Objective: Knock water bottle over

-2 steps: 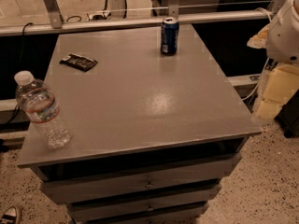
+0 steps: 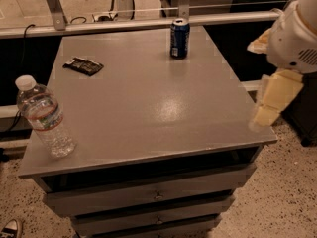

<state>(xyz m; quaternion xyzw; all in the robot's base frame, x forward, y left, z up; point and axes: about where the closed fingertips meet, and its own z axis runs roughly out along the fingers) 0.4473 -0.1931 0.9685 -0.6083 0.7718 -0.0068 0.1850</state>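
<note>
The water bottle (image 2: 43,117) is clear ribbed plastic with a white cap and a narrow red-and-white label band. It stands upright at the front left corner of the grey table (image 2: 148,103). My gripper (image 2: 270,105) hangs on the white arm at the far right, just off the table's front right corner. It is far from the bottle, with the whole width of the table between them.
A blue soda can (image 2: 180,38) stands upright near the table's back edge. A flat dark packet (image 2: 83,66) lies at the back left. The table has drawers (image 2: 158,197) below. A metal rail (image 2: 148,24) runs behind it. A shoe (image 2: 11,228) shows at the bottom left.
My gripper has moved a little to the left, closer to the table's right edge. The bottle, can and packet have not moved.
</note>
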